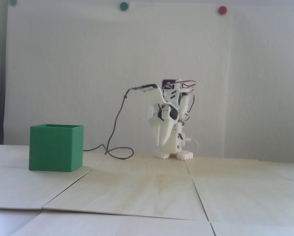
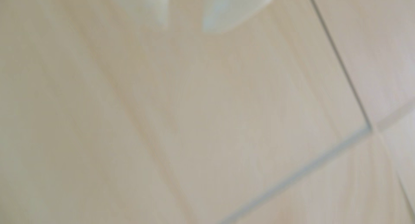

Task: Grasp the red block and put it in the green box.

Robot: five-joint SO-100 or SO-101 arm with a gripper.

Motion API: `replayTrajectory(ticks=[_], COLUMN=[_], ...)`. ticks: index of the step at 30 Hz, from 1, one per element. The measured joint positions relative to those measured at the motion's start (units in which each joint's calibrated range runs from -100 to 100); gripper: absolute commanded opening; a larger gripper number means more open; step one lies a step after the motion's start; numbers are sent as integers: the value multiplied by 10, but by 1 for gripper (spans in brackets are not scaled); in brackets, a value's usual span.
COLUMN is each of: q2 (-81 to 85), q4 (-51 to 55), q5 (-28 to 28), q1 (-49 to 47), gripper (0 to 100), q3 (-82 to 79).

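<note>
- Where the two white fingertips hang down in front of the arm's own base, the gripper (image 1: 160,144) shows a narrow gap between them, and nothing is pinched there.
- Blur softens the wrist view; the fingers (image 2: 226,15) are cut off by the top edge, over bare wooden boards (image 2: 202,125).
- No red block can be made out in either view.
- Well apart from the gripper, to its left in the fixed view, the green box (image 1: 55,148) stands upright on the boards; its inside is hidden.
- Between box and arm a dark cable (image 1: 117,118) loops on the table.
</note>
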State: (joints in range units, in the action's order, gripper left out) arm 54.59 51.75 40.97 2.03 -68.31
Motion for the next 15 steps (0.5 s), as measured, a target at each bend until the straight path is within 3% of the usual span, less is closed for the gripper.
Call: replayTrajectory(ticks=[8, 15], q2=[180, 280], q4=[-4, 62], q5=[0, 0], q1=[-63, -92], gripper=[4, 4], q3=[-244, -287])
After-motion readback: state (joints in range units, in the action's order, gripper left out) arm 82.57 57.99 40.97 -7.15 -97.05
